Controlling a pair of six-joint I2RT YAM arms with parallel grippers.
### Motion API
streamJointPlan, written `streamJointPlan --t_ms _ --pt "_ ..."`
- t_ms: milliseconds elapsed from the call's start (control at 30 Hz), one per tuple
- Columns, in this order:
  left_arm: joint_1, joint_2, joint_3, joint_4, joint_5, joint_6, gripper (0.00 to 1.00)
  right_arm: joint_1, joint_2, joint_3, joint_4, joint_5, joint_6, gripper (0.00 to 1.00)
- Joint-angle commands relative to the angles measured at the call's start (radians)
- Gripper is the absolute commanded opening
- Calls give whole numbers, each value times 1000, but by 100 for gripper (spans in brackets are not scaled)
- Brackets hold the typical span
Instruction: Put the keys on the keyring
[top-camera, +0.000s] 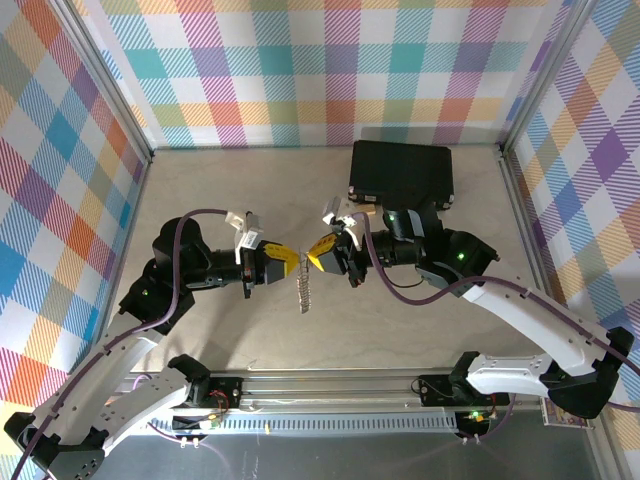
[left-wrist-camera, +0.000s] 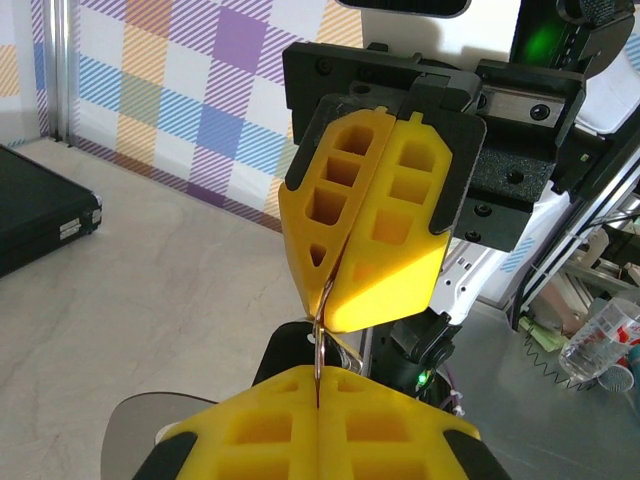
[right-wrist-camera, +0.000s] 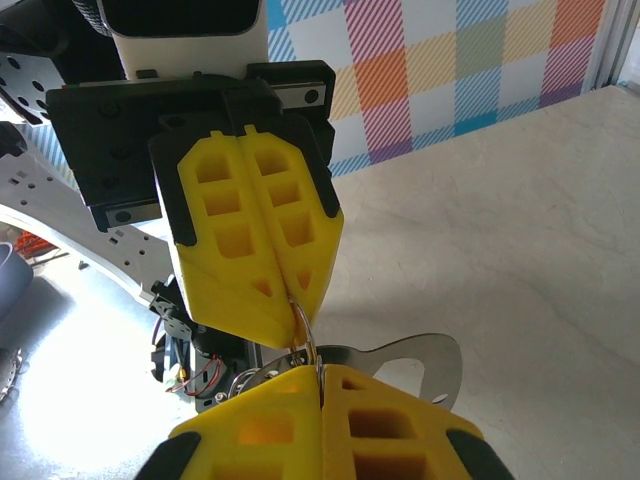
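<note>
Above the middle of the table my two grippers meet tip to tip. The left gripper (top-camera: 289, 262) (left-wrist-camera: 320, 376) is shut on a thin wire ring of the keyring (left-wrist-camera: 323, 325). The right gripper (top-camera: 319, 256) (right-wrist-camera: 320, 372) is shut on the same ring from the opposite side. In the right wrist view the keyring's flat silver loop (right-wrist-camera: 425, 358) sticks out to the right, just behind my right fingertips. Its short chain (top-camera: 305, 291) hangs below the joined fingertips, above the tabletop. The keys are hidden; I cannot make one out between the yellow fingers (left-wrist-camera: 375, 240).
A large black rectangular case (top-camera: 401, 172) (left-wrist-camera: 30, 215) lies at the back of the table, right of centre. Plaid walls close off the back and both sides. The arms' mounting rail (top-camera: 330, 385) runs along the near edge.
</note>
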Motion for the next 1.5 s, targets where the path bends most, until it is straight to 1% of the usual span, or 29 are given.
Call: streamJointPlan --t_ms 0,233,733,1100,1467 --pt "-9 -11 -4 58 6 9 0 5 -21 -12 7 -5 -3 0" --pt "-9 -14 -5 57 -2 10 0 5 -24 -16 23 -30 0 0" --pt "-9 -17 -7 54 -4 11 0 5 -45 -28 39 -40 17 0" --pt "-9 -25 -6 51 -1 9 0 5 -31 -25 35 -12 13 0" --pt "-9 -23 -2 56 4 8 0 5 -22 -24 43 -20 11 0"
